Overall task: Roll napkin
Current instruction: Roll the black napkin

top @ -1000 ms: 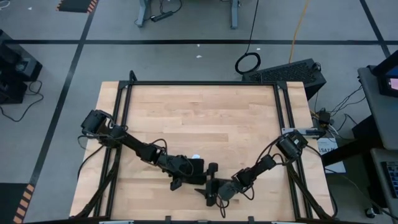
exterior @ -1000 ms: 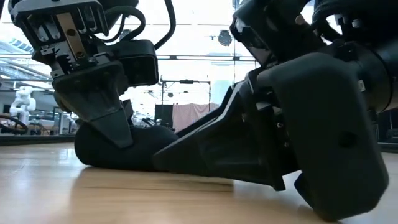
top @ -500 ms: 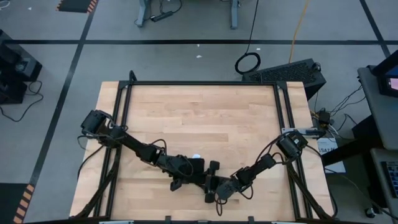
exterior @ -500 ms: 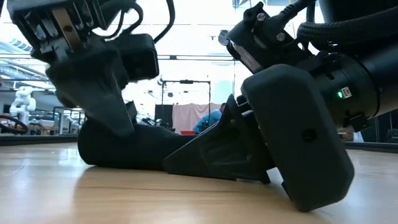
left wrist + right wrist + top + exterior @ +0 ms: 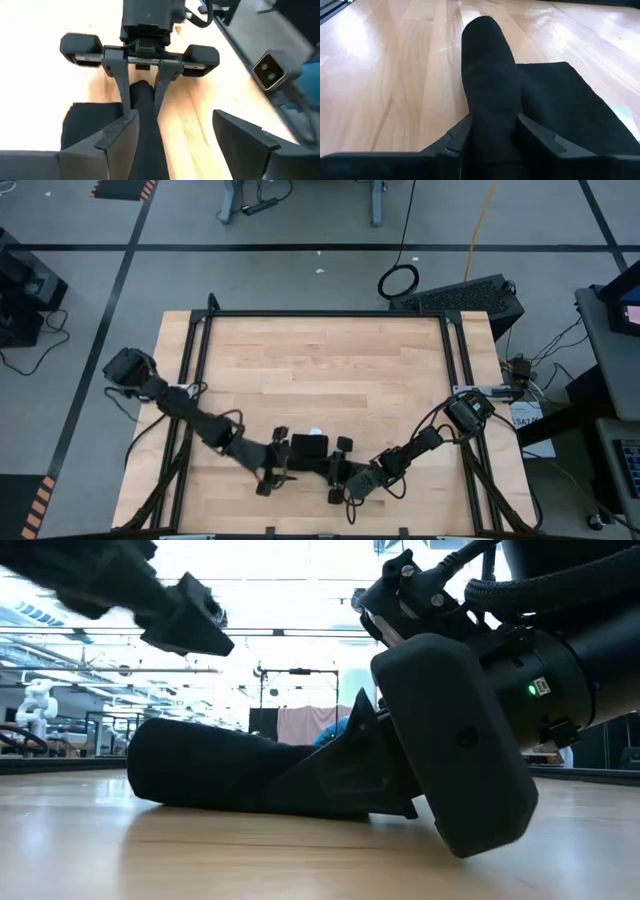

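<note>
Right gripper (image 5: 492,132) pinches 1 end of the rolled part of the napkin (image 5: 490,85) near the table's (image 5: 320,370) front edge, left gripper (image 5: 172,135) spread and lifted clear; flat remainder unrolled, roughly half done.

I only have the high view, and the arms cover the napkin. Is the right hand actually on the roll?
Observer: Yes. The right wrist view shows the right hand with a finger pressed on each side of the rolled part of the napkin.
Operator: And the left hand?
Observer: Its wrist view shows the left hand open wide, gripping nothing.
Operator: Is it down on the table?
Observer: No. The low view shows it raised above the tabletop, while the roll lies on the wood.
</note>
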Controlling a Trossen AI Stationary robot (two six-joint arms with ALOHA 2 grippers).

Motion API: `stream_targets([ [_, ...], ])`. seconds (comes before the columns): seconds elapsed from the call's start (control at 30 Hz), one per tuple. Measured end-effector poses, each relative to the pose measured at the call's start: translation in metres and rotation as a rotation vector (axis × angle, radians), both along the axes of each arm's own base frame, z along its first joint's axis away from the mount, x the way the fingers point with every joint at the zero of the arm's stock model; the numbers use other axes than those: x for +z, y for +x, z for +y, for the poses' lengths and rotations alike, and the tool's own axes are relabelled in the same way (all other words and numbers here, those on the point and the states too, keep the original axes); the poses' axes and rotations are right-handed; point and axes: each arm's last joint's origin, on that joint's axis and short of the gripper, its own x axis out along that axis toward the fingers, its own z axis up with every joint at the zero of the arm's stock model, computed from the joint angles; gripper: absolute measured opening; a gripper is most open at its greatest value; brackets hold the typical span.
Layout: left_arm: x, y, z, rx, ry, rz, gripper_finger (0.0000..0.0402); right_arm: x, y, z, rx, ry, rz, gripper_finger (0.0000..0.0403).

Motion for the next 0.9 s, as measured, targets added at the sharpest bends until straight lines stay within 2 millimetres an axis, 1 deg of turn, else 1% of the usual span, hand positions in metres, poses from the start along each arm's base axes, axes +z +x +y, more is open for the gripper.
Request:
stream_targets([
  [0.13, -0.019, -0.008, -0.018, 0.035, 0.142, 0.001, 0.0258, 0.0, 0.001, -0.002, -0.01, 0.03, -0.008, 0.0112],
  [0.3, -0.039, -0.014, -0.03, 0.1, 0.324, -0.026, 0.0258, 0.0, 0.005, -0.005, 0.001, 0.117, -0.007, 0.0102],
  [0.47, -0.048, -0.017, -0.042, 0.059, 0.416, -0.084, 0.0258, 0.0, 0.009, -0.011, 0.002, 0.224, 0.0, 0.0095],
  [0.67, -0.06, -0.016, -0.042, 0.089, 0.462, -0.07, 0.0258, 0.0, 0.014, -0.018, 0.01, 0.341, 0.012, 0.0095],
  [0.9, -0.077, -0.014, -0.04, 0.097, 0.492, -0.029, 0.0258, 0.0, 0.016, -0.021, 0.022, 0.371, 0.022, 0.0095],
])
